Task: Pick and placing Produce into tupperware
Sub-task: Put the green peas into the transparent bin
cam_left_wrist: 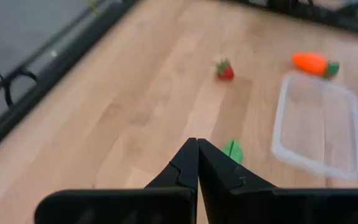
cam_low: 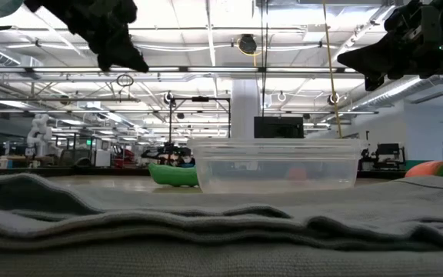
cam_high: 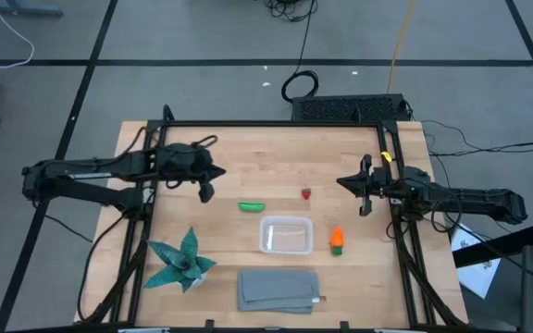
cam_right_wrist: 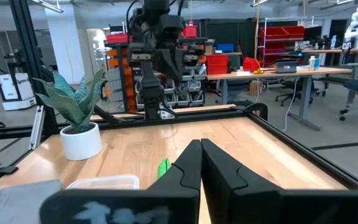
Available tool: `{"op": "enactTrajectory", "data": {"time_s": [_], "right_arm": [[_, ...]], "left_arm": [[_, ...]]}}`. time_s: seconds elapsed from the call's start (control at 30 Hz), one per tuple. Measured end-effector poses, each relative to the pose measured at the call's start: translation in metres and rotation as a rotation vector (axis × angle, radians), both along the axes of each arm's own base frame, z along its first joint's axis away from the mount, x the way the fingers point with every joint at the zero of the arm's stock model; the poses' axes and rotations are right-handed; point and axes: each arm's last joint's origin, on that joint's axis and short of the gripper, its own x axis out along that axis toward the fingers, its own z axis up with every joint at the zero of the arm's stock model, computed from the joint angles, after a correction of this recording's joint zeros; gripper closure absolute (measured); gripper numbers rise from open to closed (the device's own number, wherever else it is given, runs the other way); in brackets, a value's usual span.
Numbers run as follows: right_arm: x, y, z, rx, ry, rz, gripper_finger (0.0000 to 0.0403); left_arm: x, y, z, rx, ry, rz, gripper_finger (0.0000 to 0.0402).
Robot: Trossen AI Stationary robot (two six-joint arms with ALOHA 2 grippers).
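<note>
The clear tupperware (cam_high: 286, 234) stands on the wooden table near its middle, with nothing in it. The green pod (cam_high: 252, 206) lies to its far left, the red strawberry piece (cam_high: 306, 193) beyond it, the orange carrot piece (cam_high: 337, 240) at its right side. My left gripper (cam_high: 205, 192) hangs shut above the table, left of the pod, holding nothing; in the left wrist view its fingertips (cam_left_wrist: 197, 144) hide part of the pod (cam_left_wrist: 233, 150). My right gripper (cam_high: 366, 207) waits shut at the table's right edge, raised and nearly level.
A teal spiky-leaf plant in a white pot (cam_high: 181, 264) stands at the near left. A folded grey cloth (cam_high: 279, 289) lies at the near edge, in front of the tupperware. Black frame rails (cam_high: 276, 125) border the table. Bare wood lies between the two grippers at the far side.
</note>
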Motion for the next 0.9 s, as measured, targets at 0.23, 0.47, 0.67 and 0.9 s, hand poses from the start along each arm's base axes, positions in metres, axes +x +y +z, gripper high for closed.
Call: {"op": "enactTrajectory", "data": {"time_s": [0.23, 0.47, 0.67, 0.9], "right_arm": [[0.000, 0.000, 0.000, 0.001, 0.004, 0.000, 0.0403], [0.000, 0.000, -0.001, 0.002, 0.006, 0.000, 0.0403], [0.000, 0.000, -0.001, 0.003, 0.012, 0.000, 0.0403], [0.000, 0.000, -0.001, 0.003, 0.013, -0.001, 0.0403]], "left_arm": [[0.021, 0.011, 0.000, -0.016, 0.086, -0.039, 0.0394], [0.044, 0.019, 0.006, -0.025, 0.134, -0.114, 0.0398], [0.057, 0.029, 0.003, -0.052, 0.235, -0.134, 0.0400], [0.074, 0.036, -0.017, -0.082, 0.390, -0.160, 0.0395]]}}
